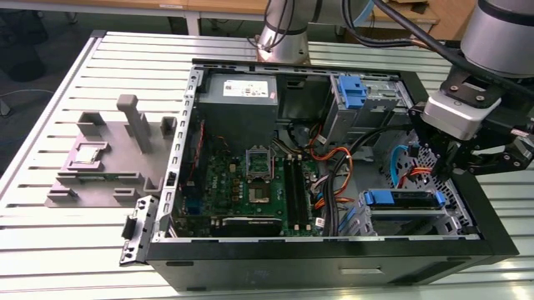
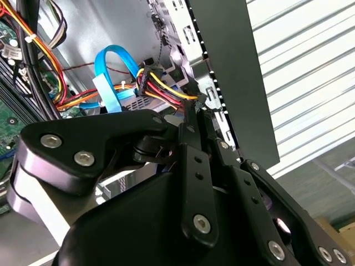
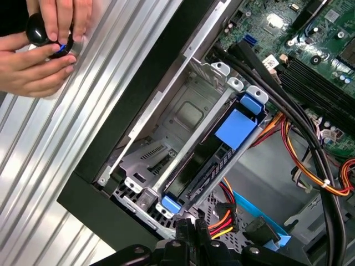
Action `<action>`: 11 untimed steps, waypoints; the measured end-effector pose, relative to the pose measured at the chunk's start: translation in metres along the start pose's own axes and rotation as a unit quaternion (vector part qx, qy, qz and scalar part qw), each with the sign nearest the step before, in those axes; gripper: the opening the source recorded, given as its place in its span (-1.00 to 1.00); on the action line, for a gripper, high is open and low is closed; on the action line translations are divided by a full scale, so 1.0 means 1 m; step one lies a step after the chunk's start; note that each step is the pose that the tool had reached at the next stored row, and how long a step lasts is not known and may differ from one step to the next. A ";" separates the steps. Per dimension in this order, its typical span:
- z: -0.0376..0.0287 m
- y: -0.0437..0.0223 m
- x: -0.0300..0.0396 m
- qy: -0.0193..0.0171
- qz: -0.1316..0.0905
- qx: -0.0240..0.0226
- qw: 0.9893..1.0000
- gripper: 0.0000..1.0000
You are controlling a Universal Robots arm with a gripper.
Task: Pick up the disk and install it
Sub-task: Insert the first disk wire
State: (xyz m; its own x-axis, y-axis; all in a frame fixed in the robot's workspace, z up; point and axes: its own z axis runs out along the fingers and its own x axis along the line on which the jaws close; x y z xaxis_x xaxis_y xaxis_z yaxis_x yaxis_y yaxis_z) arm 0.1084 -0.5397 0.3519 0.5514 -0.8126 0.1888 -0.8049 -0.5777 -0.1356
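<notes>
The disk (image 1: 403,199), in its blue carrier, lies seated in the metal drive cage (image 1: 409,219) at the front corner of the open computer case, on the exterior view's right. In the first wrist view the disk (image 3: 234,128) sits edge-on in one slot, with the slot beside it open. My gripper (image 1: 436,167) hangs just above the case's right wall, a little beyond the disk's end. Its black fingers (image 3: 188,235) are shut with nothing between them. In the second wrist view the gripper (image 2: 193,111) points at a bundle of red and yellow wires.
A grey power supply box (image 1: 240,94) and a blue ribbed tab (image 1: 352,94) stand at the case's back. Orange and black cables (image 1: 334,169) cross beside the motherboard (image 1: 250,181). A grey fixture (image 1: 109,162) lies on the slatted table. A person's hands (image 3: 44,44) hold a small black knob outside the case.
</notes>
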 end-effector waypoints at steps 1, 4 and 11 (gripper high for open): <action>0.0000 0.0000 0.0000 0.000 0.000 0.000 1.000 -0.66; -0.0002 0.0000 -0.0001 0.000 0.000 0.000 1.000 -0.66; -0.0001 0.0000 -0.0001 0.000 0.000 0.000 1.000 -0.64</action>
State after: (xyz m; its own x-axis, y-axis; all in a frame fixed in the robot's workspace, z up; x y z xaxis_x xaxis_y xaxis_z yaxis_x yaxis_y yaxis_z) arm 0.1084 -0.5397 0.3520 0.5511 -0.8129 0.1884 -0.8052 -0.5773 -0.1358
